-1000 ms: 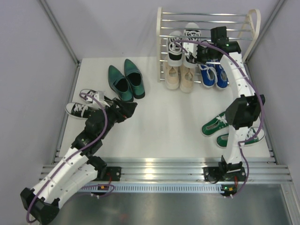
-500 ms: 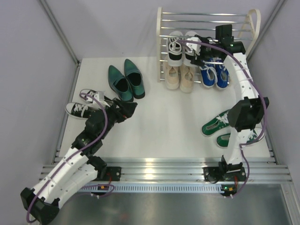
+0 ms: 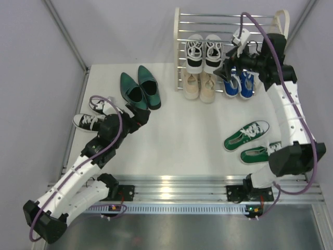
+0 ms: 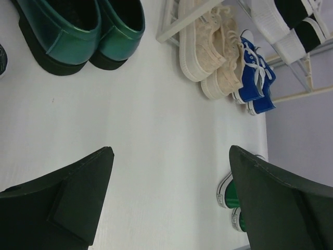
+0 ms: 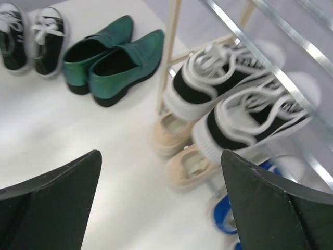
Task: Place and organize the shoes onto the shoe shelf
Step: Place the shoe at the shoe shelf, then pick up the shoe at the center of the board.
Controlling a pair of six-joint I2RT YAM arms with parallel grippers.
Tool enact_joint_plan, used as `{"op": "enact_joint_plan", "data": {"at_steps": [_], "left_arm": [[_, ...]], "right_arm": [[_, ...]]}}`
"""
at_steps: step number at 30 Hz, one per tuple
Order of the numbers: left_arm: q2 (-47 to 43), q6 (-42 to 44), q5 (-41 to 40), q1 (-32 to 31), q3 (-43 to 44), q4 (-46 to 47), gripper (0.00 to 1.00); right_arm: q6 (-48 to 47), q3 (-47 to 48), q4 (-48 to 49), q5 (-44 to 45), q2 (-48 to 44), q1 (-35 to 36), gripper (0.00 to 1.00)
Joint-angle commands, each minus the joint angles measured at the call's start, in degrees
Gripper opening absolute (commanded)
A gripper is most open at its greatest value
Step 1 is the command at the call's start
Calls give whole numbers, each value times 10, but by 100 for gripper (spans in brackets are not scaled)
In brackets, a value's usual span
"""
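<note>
Dark green dress shoes (image 3: 148, 86) lie just beyond the open left gripper (image 3: 140, 119), heels nearest, toes pointing away; the open right gripper (image 3: 222, 69) hovers by the shoe shelf (image 3: 177, 27)

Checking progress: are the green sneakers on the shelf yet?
No, off it: the green sneakers lie on the table, well clear of the shelf.

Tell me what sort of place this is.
Probably a robotics lab test cell, not a home: a white table boxed in by plain grey panels, a left arm and right arm bolted to a metal rail, and a shoe shelf with shoes staged for tidying.
</note>
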Motion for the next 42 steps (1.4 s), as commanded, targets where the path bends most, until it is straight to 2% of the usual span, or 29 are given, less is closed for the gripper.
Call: {"op": "enact_joint_plan", "data": {"at_steps": [1, 2, 3, 6, 9, 12, 16, 21, 29, 32, 33, 36, 37, 38, 39, 42], "left_arm": [[52, -39, -16, 25, 50, -52, 98], [71, -47, 4, 42, 68, -57, 98], [112, -54, 50, 57, 76, -71, 98], [191, -68, 122, 151, 102, -78, 97], [257, -70, 130, 184, 138, -76, 93], [329, -45, 137, 218, 191, -70, 86], [408, 3, 134, 240, 254, -74, 82], [489, 47, 114, 264, 294, -79, 74], [605, 113, 127, 270, 380, -81, 69], [636, 135, 116, 270, 398, -82, 58], [641, 146, 109, 270, 401, -82, 43], [645, 164, 102, 270, 400, -81, 23], [637, 169, 102, 270, 399, -80, 11], [631, 175, 102, 270, 397, -82, 4], [622, 184, 102, 270, 390, -81, 0], [564, 200, 105, 269, 370, -78, 0]], "right_arm": [[241, -120, 57, -70, -57, -39, 96], [236, -146, 33, -108, -67, -71, 92], [188, -193, 15, -145, -90, -84, 90], [92, -289, -20, -116, -160, -98, 89], [43, -344, -44, -95, -211, -99, 91], [33, -386, -48, -93, -244, -99, 91], [39, -427, -41, -101, -273, -99, 91], [37, -457, -41, -101, -302, -99, 91], [14, -452, -62, -100, -306, -99, 91], [3, -448, -75, -100, -307, -99, 91], [-2, -447, -79, -101, -307, -99, 91], [-28, -443, -101, -101, -308, -99, 91], [-37, -440, -109, -102, -308, -99, 91], [-52, -433, -116, -103, -304, -99, 91], [-61, -429, -136, -105, -303, -99, 91], [-86, -409, -168, -118, -289, -98, 91]]}}
